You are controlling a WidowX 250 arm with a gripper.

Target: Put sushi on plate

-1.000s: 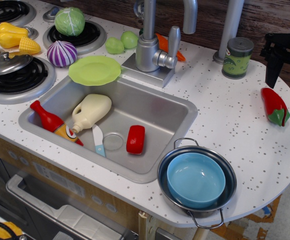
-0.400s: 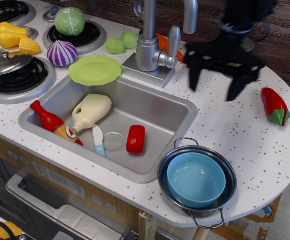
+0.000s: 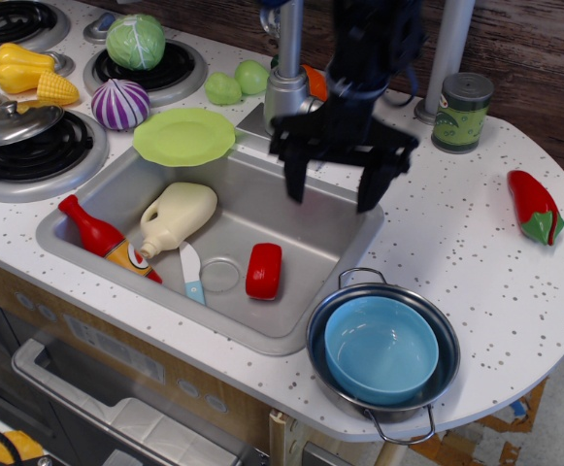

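Note:
The sushi (image 3: 264, 271) is a small glossy red block lying on the sink floor, right of the drain. The lime-green plate (image 3: 183, 136) rests on the counter at the sink's back left corner. My black gripper (image 3: 331, 194) hangs open over the sink's back right part, fingers pointing down and spread wide. It is above and to the right of the sushi, well clear of it, and holds nothing.
In the sink (image 3: 126, 184) lie a ketchup bottle (image 3: 105, 239), a cream bottle (image 3: 177, 216) and a small spatula (image 3: 191, 274). A blue bowl in a metal pot (image 3: 382, 349) stands front right. A chili pepper (image 3: 534, 206) and a can (image 3: 462, 112) are at the right. The faucet (image 3: 291, 87) stands behind the gripper.
The gripper has swung in from the far right edge leftward across the counter and now hangs over the sink. It stays open. Nothing else moved.

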